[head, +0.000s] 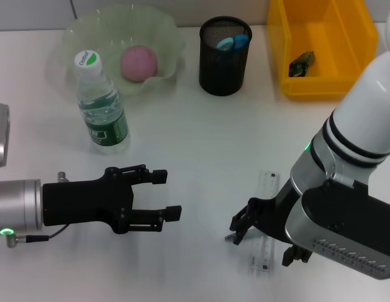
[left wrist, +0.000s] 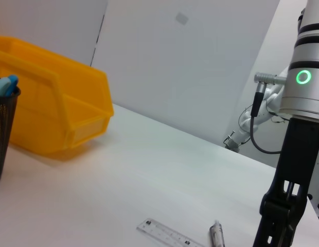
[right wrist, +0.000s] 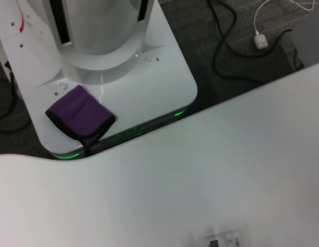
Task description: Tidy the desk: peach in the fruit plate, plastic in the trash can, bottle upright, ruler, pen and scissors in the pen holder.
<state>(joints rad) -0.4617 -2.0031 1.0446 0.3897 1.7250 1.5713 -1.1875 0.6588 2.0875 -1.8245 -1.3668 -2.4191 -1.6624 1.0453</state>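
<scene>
The pink peach [head: 139, 63] lies in the pale green fruit plate [head: 167, 31]. The water bottle [head: 102, 107] stands upright in front of it. The black mesh pen holder [head: 225, 60] holds the blue-handled scissors [head: 233, 43]. A crumpled plastic wrapper [head: 302, 63] lies in the yellow bin [head: 346, 56]. The clear ruler [head: 268, 189] lies at the front right and also shows in the left wrist view [left wrist: 167, 234]. A silver pen [left wrist: 216, 236] lies beside it. My right gripper [head: 267, 239] is low over the ruler, jaws apart on either side of it. My left gripper [head: 167, 195] is open and empty at the front left.
The yellow bin also shows in the left wrist view [left wrist: 56, 113]. The white table [head: 201, 138] runs between the bottle and the ruler. The right wrist view shows the table's near edge and the robot's base [right wrist: 108, 62] below it.
</scene>
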